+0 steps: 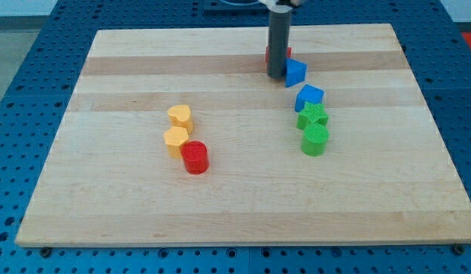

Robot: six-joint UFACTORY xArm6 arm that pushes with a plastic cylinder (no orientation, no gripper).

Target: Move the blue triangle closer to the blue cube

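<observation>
Resting on the wooden surface (144, 190) near the view's top, my tip (276, 75) touches the left side of the blue triangle (296, 73).
A rod carries no gripper, so nothing is grasped. A red block (288, 52) peeks out behind it. The blue cube (310, 97) sits just below the triangle, apart, against a green star-like block (313, 116).

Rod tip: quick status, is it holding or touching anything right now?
My tip: no gripper, holds nothing; down on the board, against the left side of the blue triangle. Blue cube sits just below it.
</observation>
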